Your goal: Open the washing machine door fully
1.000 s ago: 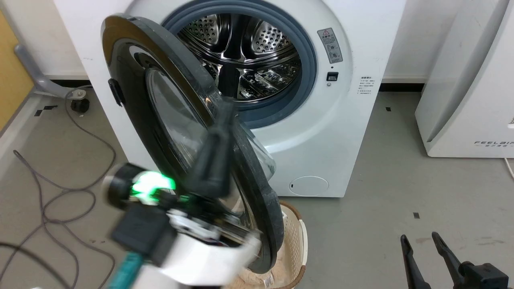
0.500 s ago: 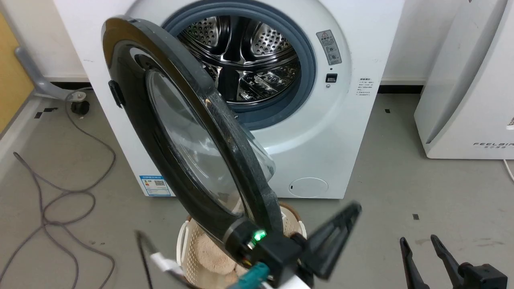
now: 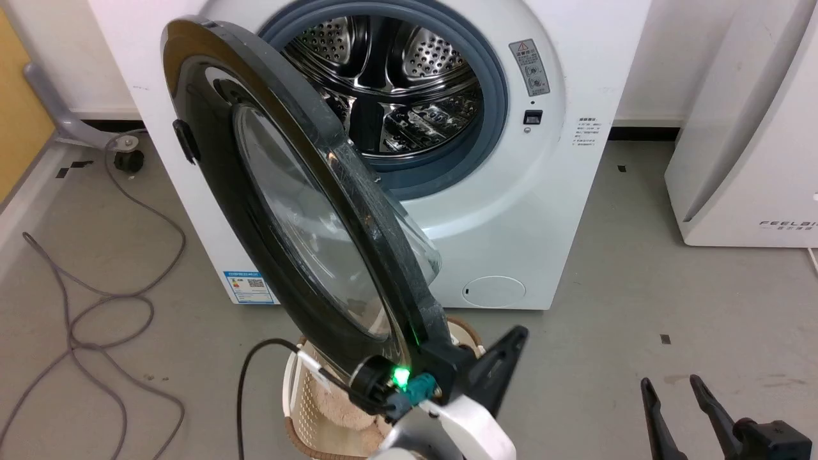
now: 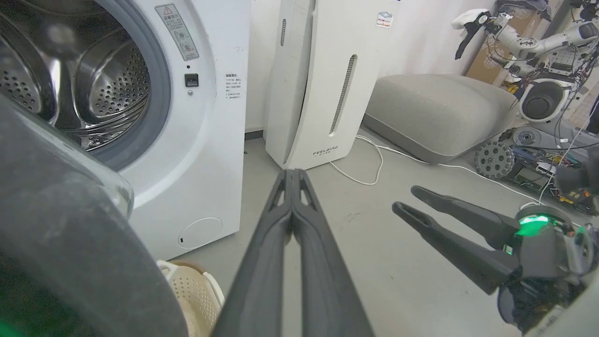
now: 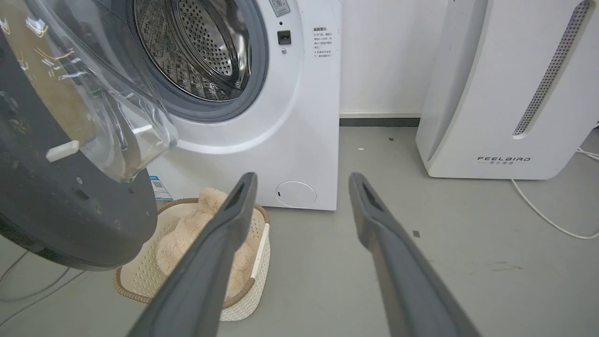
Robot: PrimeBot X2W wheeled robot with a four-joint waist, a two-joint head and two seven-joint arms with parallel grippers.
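Since the round glossy black washing machine door (image 3: 294, 217) hangs part-open, the left gripper (image 4: 291, 175), clenched empty at its 5 o'clock, probably must push it wider.

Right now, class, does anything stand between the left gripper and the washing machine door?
Nothing visible does. The left gripper, fingers shut, is close beside the lower rim of the washing machine door, pointing away from it.
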